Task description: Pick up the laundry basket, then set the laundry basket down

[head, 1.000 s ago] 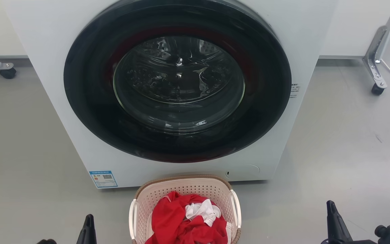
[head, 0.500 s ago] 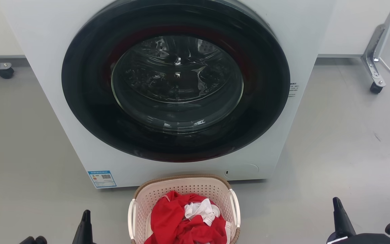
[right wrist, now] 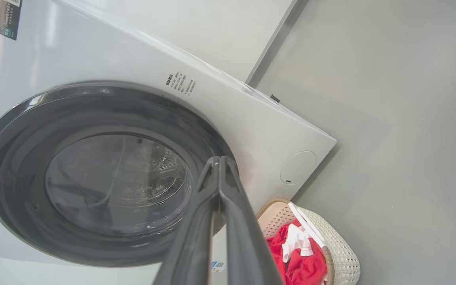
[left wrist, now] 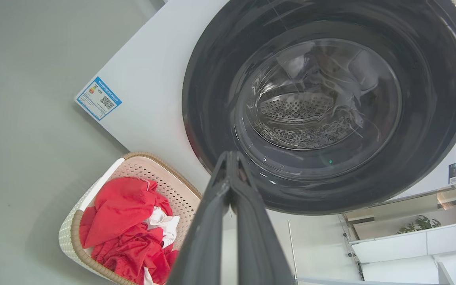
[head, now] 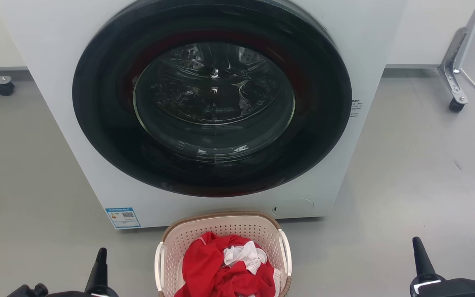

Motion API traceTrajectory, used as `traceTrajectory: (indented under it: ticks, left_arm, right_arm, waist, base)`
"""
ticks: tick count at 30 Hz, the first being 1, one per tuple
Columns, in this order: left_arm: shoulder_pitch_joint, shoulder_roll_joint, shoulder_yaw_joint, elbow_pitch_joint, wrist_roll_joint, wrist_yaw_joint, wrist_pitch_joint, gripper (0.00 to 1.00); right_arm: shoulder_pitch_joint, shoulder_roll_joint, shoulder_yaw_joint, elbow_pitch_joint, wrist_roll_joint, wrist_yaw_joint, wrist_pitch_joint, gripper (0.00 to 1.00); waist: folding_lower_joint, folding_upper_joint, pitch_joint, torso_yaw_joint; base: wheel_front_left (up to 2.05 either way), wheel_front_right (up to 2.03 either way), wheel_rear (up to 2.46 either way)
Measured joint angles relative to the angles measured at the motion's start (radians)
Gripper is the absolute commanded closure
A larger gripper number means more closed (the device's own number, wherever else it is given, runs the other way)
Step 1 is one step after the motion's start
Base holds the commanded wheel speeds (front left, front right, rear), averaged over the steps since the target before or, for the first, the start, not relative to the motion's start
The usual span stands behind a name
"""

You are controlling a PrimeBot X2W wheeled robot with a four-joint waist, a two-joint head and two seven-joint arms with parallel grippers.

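Between the two pincers, down on the grey floor (head: 406, 173), sits the laundry basket (head: 188, 237), its far rim just short of the foot of the washing machine (head: 56, 82). The left pincer (head: 100, 258) stands a little way out from the basket's left handle (head: 159, 264). The right pincer (head: 419, 247) is well apart from the right handle (head: 287, 255), farther out than its partner. Neither touches the basket, and both point up toward the machine's front.

Seen along the left wrist, that pincer's fingers (left wrist: 208, 237) are pressed together at the tips with nothing between them, and the basket lies low and to their left. Along the right wrist it is the same: fingers (right wrist: 192, 237) meeting at the tip, holding nothing, with the basket low and to their right.

Inside the basket a red garment (head: 204, 268) is heaped up, with a bit of white cloth (head: 243, 255) on top, lying toward the right pincer's side.

Ahead of both pincers the machine's round dark door (head: 97, 123) is closed, and the drum shows through its glass. A blue label (head: 123, 217) is stuck on the machine's lower corner, straight ahead of the left pincer. Far beyond the right pincer, a metal leg on a caster (head: 452, 82) stands on the floor.
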Motion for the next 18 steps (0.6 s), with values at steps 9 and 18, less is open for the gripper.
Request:
traceTrajectory:
  ticks: [9, 18]
  left_arm:
    - [-0.026, -0.002, 0.017, 0.018, -0.126, -0.025, 0.030, 1.00]
    - [-0.051, -0.006, 0.041, 0.037, -0.251, -0.044, 0.064, 1.00]
  right_arm:
    - [-0.025, 0.003, -0.035, 0.028, 0.126, 0.020, 0.031, 1.00]
    - [-0.044, 0.006, -0.071, 0.054, 0.251, 0.045, 0.064, 1.00]
  waist:
    - [0.0000, 0.0000, 0.002, -0.003]
    - [0.0000, 0.0000, 0.004, -0.007]
  base:
    - [0.00, 0.00, 0.00]
    - [0.00, 0.00, 0.00]
